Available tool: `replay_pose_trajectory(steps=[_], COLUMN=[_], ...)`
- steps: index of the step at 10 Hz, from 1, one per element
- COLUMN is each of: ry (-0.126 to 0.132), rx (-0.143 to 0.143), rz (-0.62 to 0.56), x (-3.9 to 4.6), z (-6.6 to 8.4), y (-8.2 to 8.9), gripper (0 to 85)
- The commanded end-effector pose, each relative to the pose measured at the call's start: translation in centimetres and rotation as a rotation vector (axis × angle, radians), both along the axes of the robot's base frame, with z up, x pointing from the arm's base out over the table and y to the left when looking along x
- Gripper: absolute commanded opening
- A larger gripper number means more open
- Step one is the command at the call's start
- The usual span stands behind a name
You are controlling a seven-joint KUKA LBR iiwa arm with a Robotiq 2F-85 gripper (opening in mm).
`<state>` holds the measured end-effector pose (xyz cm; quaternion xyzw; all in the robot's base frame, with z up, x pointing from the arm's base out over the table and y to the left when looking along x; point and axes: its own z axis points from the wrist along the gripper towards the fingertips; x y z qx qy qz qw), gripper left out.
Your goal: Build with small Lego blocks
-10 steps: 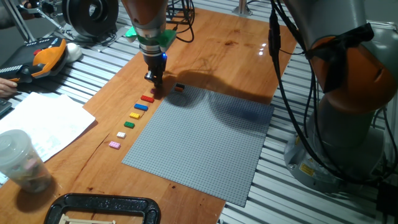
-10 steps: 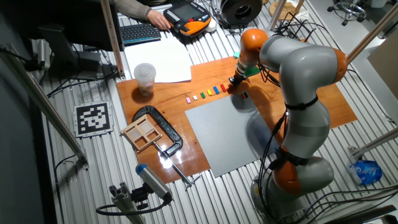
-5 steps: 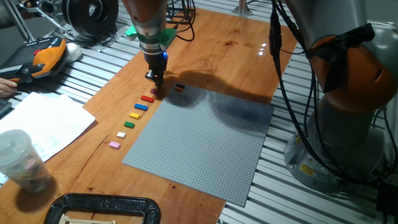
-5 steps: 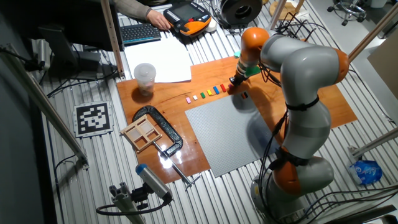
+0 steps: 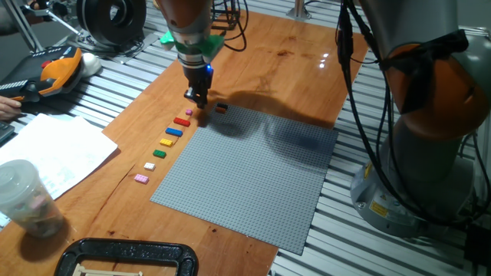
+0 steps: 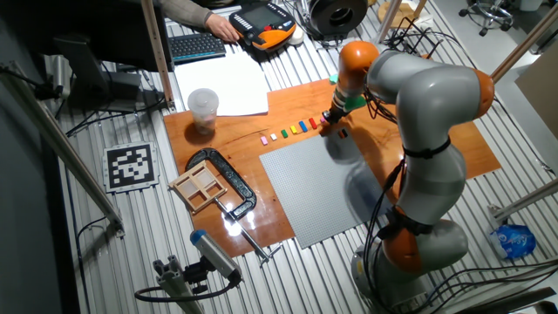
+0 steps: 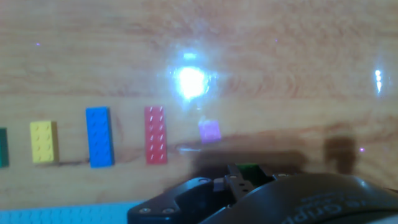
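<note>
The gripper [image 5: 197, 98] is hanging over the wooden board [image 5: 284, 54], just off the far corner of the grey baseplate [image 5: 253, 172]. Its fingers are pointing down, and whether they are apart or together I cannot tell; nothing is visibly clamped between them. In the hand view only the dark gripper body [image 7: 267, 196] is showing along the bottom edge, blurred, with the fingertips out of sight.

The Lego blocks are lying in a row on the board, running beside the baseplate's edge without touching it. From the gripper end outward along that edge the row is reading: a small purple block [image 5: 189, 113] just beside the gripper, then red [image 5: 182, 121], blue [image 5: 174, 132], yellow [image 5: 166, 142], green [image 5: 159, 154], white [image 5: 149, 166] and pink [image 5: 141, 179]. Each one is sitting apart from its neighbours. An orange-and-dark block [image 5: 222, 108] is resting at the baseplate's far corner, on the other side of the gripper from the row.

The hand view is showing the purple block [image 7: 209, 130], the red block [image 7: 155, 134], the blue block [image 7: 99, 137] and the yellow block [image 7: 43, 142] lying flat, studs up, with a bright light glare on the wood near the purple one.
</note>
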<state>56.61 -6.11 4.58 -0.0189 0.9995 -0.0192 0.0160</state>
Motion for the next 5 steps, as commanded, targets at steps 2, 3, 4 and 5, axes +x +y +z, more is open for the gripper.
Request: replay_pose_trajectory(steps=[2,3,4,5], ry=[-0.003,-0.004,-0.004,-0.005], rx=[-0.003,-0.003,0.000,-0.004], rz=[-0.009,-0.014,-0.014,-0.015], x=[-0.96,-1.30,-1.46,-1.72], z=[0.1,0.0,0.1,0.2], y=[0.3,0.4,0.4,0.4], gripper=[0.0,0.0,0.0,0.0])
